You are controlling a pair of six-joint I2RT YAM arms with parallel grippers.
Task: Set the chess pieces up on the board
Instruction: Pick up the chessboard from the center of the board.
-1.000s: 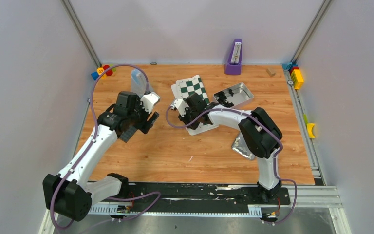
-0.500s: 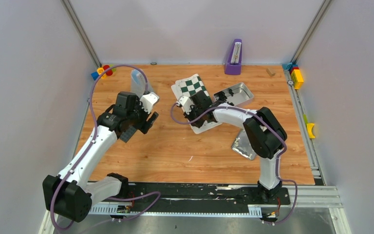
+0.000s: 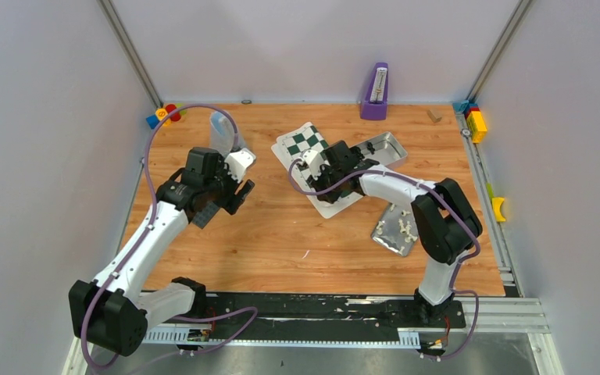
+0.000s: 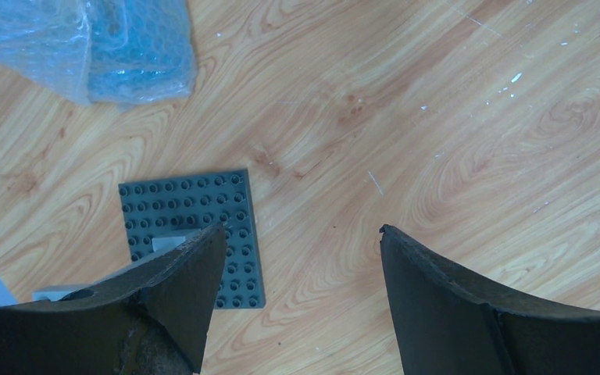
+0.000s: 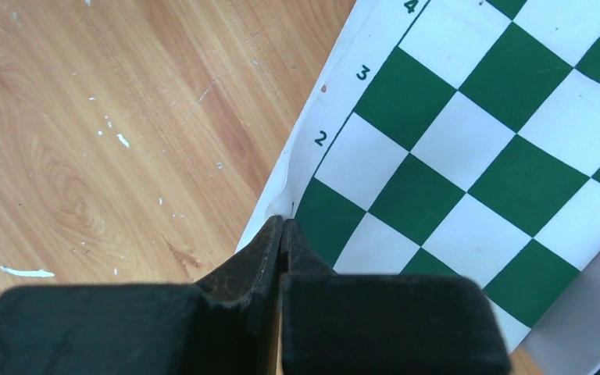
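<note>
Right end effector (image 5: 283, 230) pinches the one board (image 5: 469, 156) by its corner.

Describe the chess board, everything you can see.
The board is a thin, flexible mat of dark green and white checks with a white border bearing numbers 2, 3, 4. It lies on the wooden table, apparently partly folded, with no pieces on its visible squares. The right gripper is shut on its border near the corner.
</note>
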